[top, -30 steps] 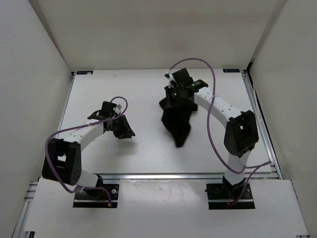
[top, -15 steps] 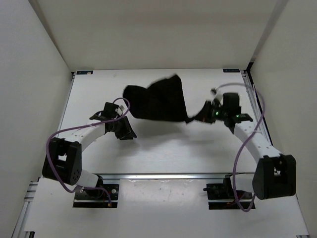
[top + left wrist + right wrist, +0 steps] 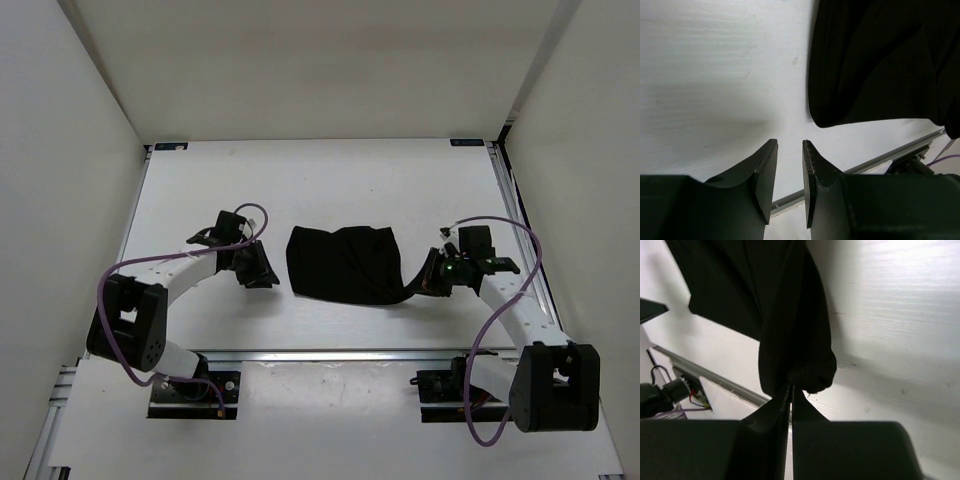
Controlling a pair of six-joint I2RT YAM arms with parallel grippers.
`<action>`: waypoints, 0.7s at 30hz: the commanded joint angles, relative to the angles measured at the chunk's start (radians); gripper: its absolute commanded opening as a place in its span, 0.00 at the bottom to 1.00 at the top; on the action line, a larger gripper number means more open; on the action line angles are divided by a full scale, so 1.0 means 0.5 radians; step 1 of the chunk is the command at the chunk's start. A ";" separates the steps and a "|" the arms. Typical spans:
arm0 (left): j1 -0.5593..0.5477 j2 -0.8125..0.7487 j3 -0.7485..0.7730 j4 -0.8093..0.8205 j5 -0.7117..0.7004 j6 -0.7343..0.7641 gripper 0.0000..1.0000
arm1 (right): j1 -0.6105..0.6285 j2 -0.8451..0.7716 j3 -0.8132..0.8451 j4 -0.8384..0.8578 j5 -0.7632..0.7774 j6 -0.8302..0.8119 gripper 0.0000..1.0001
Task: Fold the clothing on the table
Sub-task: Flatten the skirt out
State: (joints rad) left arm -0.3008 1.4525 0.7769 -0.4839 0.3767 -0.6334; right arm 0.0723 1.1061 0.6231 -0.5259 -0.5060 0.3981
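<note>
The black clothing (image 3: 345, 265) lies spread in a rough rectangle on the white table (image 3: 200, 180), near the front middle. My right gripper (image 3: 425, 280) is at its right end, low over the table, shut on a bunched corner of the clothing (image 3: 785, 315); the right gripper (image 3: 791, 387) shows only a hairline gap. My left gripper (image 3: 262, 272) stands just left of the clothing's left edge, apart from it. In the left wrist view the left gripper (image 3: 790, 142) is open with nothing between its fingers, and the clothing (image 3: 880, 60) lies ahead to the right.
A silver rail (image 3: 330, 353) runs along the table's near edge, close behind both grippers, and another rail (image 3: 520, 230) along the right side. White walls enclose the table on three sides. Purple cables (image 3: 500, 225) loop off both arms.
My right arm swung the clothing from the back middle out to the right and down; it went from hanging bunched to lying spread on the table. The left gripper shifted slightly right.
</note>
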 commanded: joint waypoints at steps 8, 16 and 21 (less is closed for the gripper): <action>0.006 -0.095 0.164 0.026 0.026 -0.040 0.38 | 0.030 -0.356 0.324 -0.443 1.481 0.462 0.25; -0.046 -0.003 0.235 0.078 0.072 -0.071 0.37 | 0.143 -0.354 0.257 0.030 1.031 0.327 0.71; -0.156 0.086 0.275 0.136 0.121 -0.105 0.38 | 0.221 0.085 0.309 0.097 0.697 0.073 0.56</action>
State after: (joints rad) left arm -0.3492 1.4792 0.8730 -0.4511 0.3985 -0.6716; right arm 0.1776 1.0683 0.7521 -0.5274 -0.0456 0.5171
